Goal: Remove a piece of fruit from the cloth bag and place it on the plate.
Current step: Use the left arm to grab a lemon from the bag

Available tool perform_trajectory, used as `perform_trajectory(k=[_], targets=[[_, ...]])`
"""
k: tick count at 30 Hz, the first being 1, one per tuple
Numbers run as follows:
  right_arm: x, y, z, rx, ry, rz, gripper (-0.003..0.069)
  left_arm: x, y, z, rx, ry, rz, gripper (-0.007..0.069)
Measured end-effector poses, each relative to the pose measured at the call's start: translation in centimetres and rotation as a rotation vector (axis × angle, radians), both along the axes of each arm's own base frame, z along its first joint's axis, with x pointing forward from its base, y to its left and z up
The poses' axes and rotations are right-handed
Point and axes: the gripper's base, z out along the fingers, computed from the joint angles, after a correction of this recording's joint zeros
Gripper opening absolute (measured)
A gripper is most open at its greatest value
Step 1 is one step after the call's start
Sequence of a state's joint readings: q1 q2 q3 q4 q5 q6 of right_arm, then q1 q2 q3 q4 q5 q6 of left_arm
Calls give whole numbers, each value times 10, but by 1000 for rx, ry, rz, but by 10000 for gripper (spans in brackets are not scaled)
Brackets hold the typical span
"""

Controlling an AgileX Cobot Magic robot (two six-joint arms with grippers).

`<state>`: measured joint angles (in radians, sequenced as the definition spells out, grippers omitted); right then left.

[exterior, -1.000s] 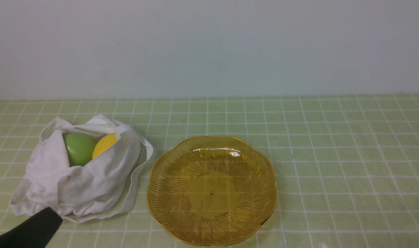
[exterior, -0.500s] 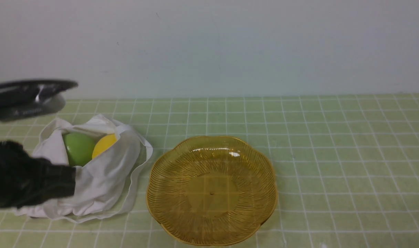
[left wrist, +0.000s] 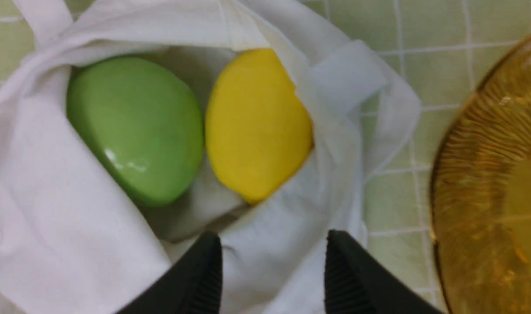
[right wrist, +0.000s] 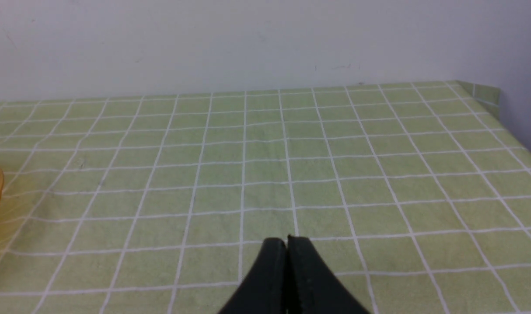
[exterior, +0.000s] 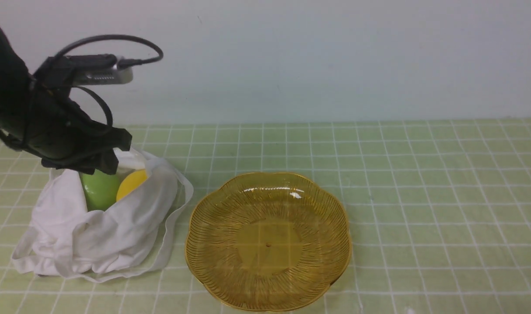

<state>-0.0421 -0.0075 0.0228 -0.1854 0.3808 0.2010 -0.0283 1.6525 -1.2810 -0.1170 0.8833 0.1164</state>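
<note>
- Front view: the cloth bag (exterior: pixel 104 235) sits at lower left of the frame with its mouth gaping upward. The plate (exterior: pixel 335 209) is just beside it at lower centre and has nothing on it.
- The yellow fruit (left wrist: pixel 256 126) lies inside the bag mouth, touching the green fruit (left wrist: pixel 134 131). A fold of bag fabric laps over the yellow fruit's plate-side edge.
- The left gripper (left wrist: pixel 272 237) hovers over the bag mouth with its jaws parted to a medium gap and nothing between them.
- The right gripper (right wrist: pixel 286 244) has its jaws pressed together and empty, over bare tablecloth (right wrist: pixel 378 174).
- Step in hand, as judged: descend onto the yellow fruit and grasp it.
- The jaw gap looks too small for the fruit's narrow width, so opening wider before descent seems wise.
- One finger should enter the seam against the green fruit. The other should go inside the fabric fold, not outside it.
- Risk: pinched cloth would lift the bag along with the fruit. The skin is smooth, so close across the widest part.
</note>
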Motion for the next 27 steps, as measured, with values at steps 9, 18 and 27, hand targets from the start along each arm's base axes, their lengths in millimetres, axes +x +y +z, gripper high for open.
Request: perform_trajectory(k=[9,18,27], targets=[[0,0,0,0,0,0,-15,38,5,-55,84,21,-21,515],[0,0,0,0,0,0,-15,44,-24,-82,41,76,-75,524],[0,0,0,0,0,0,-15,52,-41,-98,107,52,-176,531]])
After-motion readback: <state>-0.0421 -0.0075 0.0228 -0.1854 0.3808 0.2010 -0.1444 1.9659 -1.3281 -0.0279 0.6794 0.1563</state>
